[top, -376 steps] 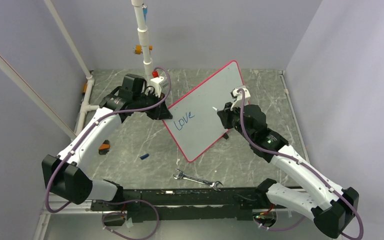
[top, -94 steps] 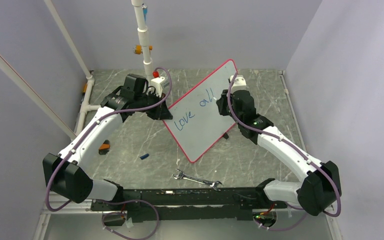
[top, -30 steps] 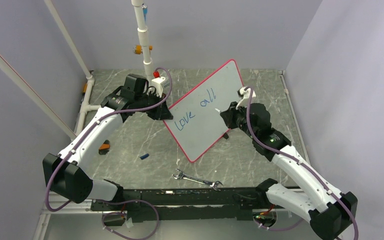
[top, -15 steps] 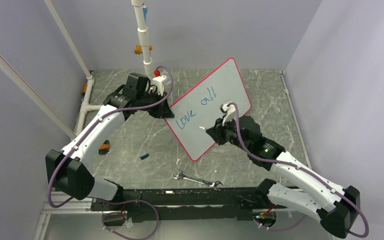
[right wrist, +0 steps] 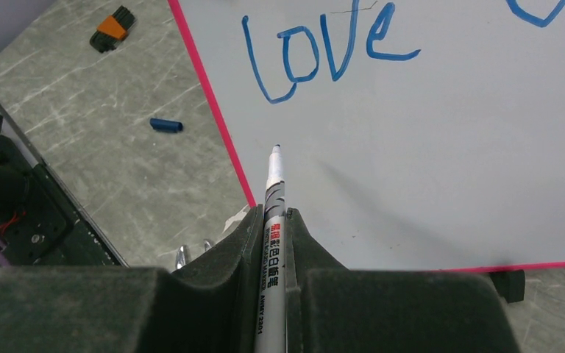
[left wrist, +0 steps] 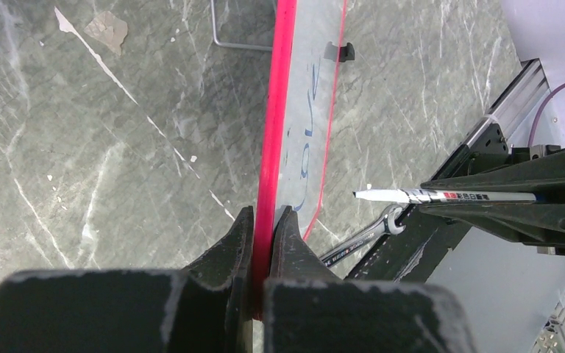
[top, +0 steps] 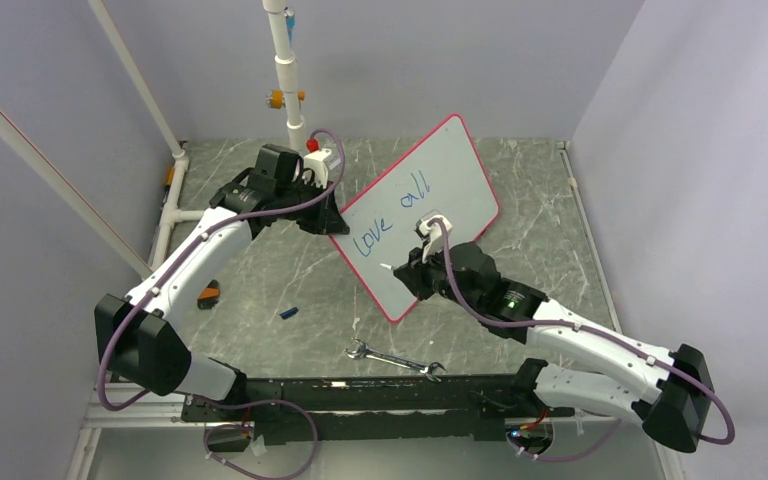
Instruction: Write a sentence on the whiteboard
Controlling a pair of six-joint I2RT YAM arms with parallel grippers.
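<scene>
— Marble table: a wrench lies at 6 o'clock. Beyond it, the right gripper pinches a marker, tip under the sentence, just inside the red edge.
— And the whiteboard?
— Tilted, mid-table; the left gripper clamps its 9 o'clock rim.

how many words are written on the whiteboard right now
2. Blue handwritten "love" sits near the left end of the large white red-rimmed whiteboard. "all" follows to its right, higher up the tilted board. The area below them looks blank in the right wrist view.
</scene>
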